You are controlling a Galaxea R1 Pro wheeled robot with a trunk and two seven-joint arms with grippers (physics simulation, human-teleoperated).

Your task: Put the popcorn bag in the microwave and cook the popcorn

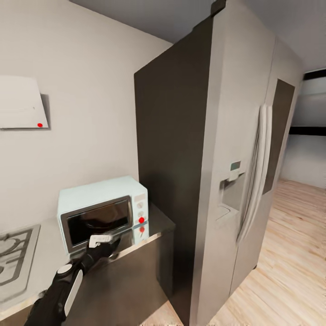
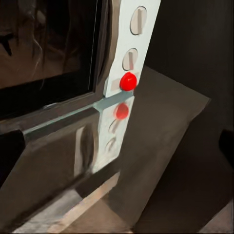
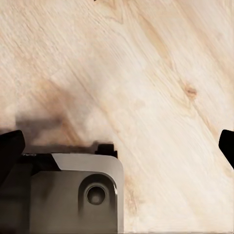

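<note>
Domestic kitchen, simulated render. Fittings: tall grey two-door refrigerator [image 1: 235,149] with long pale handles and a door dispenser; boxy pale mint-blue microwave [image 1: 102,210] with dark glass door, round knobs and a red dot, standing on a brushed-steel tabletop [image 1: 156,224] above dark cabinet fronts. Also a gas hob [image 1: 16,258] with dark grates, white slanted hood [image 1: 20,102] on the pale grey wall, light wood plank floor [image 1: 290,253].

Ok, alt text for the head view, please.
The left gripper reaches to the closed door of the mint microwave on a steel countertop, beside a tall steel fridge. A gas hob sits at left; wood floor at right.
</note>
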